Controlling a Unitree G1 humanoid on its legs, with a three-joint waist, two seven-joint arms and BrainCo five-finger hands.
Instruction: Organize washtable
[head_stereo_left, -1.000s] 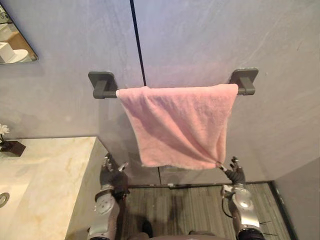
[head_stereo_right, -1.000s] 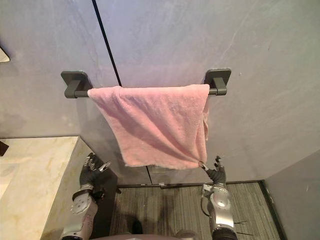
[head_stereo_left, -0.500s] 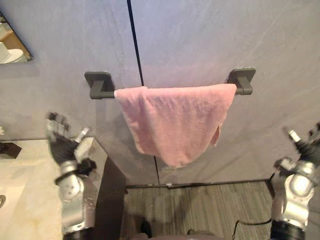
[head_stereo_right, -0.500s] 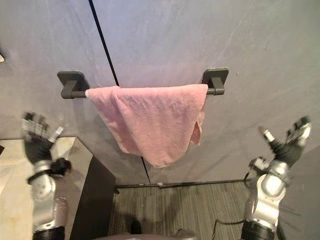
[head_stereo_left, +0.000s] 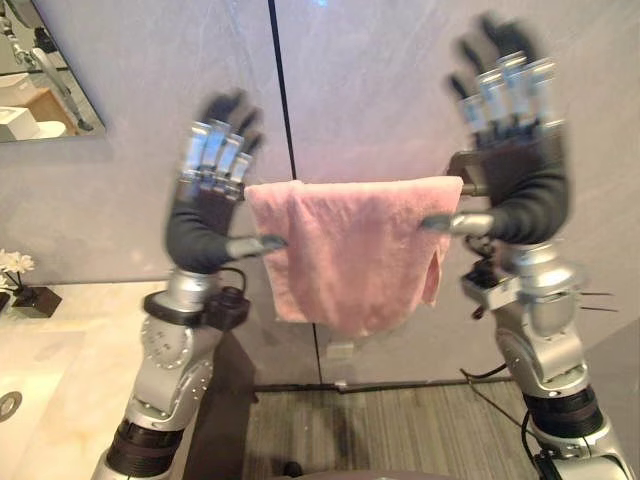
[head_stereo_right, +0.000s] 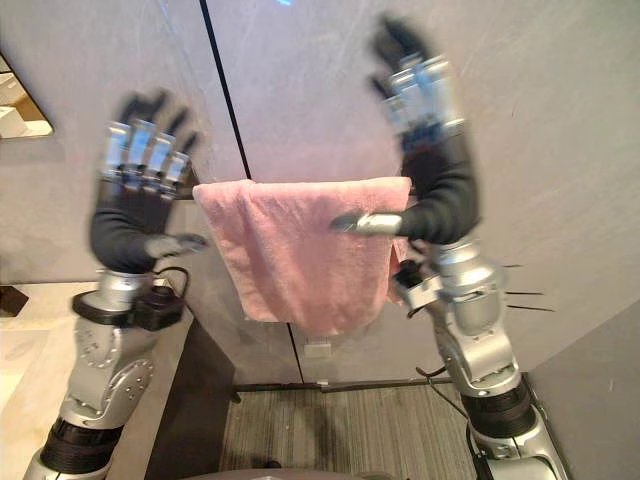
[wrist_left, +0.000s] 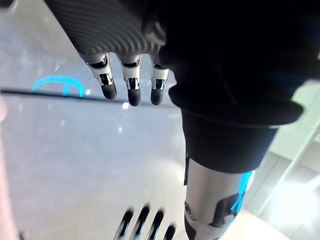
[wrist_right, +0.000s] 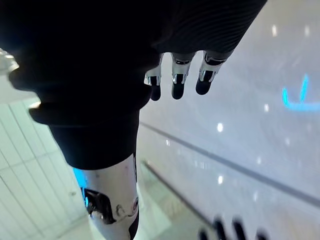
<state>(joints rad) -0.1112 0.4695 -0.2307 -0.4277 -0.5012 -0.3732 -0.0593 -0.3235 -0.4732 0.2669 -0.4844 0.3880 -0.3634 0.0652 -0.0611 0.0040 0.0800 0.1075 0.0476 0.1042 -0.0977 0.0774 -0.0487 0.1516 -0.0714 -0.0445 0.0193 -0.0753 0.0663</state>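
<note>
Both hands were up and empty, fingers straight: the left hand (head_stereo_left: 205, 215) by the towel's left edge, the right hand (head_stereo_left: 515, 170) by its top right corner. The pink towel (head_stereo_left: 350, 250) hung bunched and lopsided on the wall (head_stereo_left: 380, 80), beside the sink counter (head_stereo_left: 60, 350). Soft, light, floppy stuff, likely. Best pinched at the top corners; it would sag elsewhere.

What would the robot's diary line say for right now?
left hand: up, open, empty | right hand: up, open, empty | pink towel: hangs between them, not gripped, bottom edge uneven
</note>
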